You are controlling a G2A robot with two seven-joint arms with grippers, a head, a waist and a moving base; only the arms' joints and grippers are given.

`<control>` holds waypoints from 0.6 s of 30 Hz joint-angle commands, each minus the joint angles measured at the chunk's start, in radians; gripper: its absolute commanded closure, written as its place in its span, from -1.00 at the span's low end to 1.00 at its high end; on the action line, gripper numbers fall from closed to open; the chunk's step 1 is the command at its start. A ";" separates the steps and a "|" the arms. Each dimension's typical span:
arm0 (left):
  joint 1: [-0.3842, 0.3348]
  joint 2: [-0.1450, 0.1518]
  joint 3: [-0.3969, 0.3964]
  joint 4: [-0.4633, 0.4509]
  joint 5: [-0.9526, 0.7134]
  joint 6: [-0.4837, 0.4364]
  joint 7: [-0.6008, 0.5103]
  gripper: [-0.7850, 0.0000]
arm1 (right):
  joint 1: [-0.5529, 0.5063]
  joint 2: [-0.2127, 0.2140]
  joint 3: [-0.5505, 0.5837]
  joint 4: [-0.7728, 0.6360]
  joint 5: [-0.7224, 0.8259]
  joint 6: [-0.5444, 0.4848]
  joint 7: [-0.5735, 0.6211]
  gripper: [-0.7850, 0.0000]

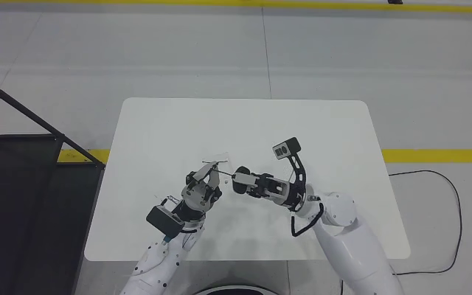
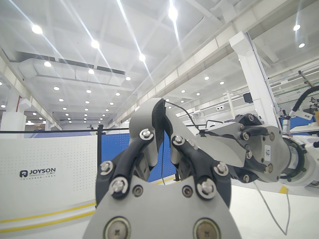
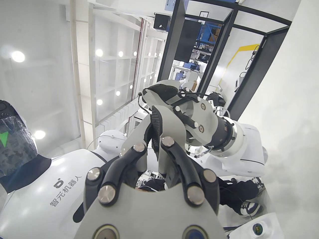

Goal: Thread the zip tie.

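Note:
A thin black zip tie (image 1: 222,171) hangs in the air above the front middle of the white table (image 1: 295,133), stretched between both grippers. My left gripper (image 1: 211,172) is shut on one part of it. In the left wrist view the tie (image 2: 184,112) runs between the left gripper's (image 2: 163,106) pads, with a loose length hanging below, and arcs over to the right gripper (image 2: 202,133). My right gripper (image 1: 237,178) is shut on the other end, tip to tip with the left. In the right wrist view the right gripper (image 3: 153,116) sits just below the left gripper (image 3: 150,92), the tie (image 3: 141,103) curving between them.
A black-framed dark screen (image 1: 29,192) stands off the table's left side. A yellow floor line (image 1: 428,155) and a black cable (image 1: 435,221) lie on the floor to the right. The tabletop around and behind the grippers is bare.

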 commanded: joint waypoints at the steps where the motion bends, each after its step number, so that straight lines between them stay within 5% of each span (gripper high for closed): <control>1: 0.000 0.000 0.000 0.000 0.000 0.000 0.000 1.00 | 0.001 0.000 -0.002 -0.001 -0.009 0.005 -0.006 1.00; 18: 0.000 0.000 0.000 0.000 0.000 0.000 0.000 1.00 | -0.018 0.002 0.006 -0.028 -0.021 -0.012 -0.029 1.00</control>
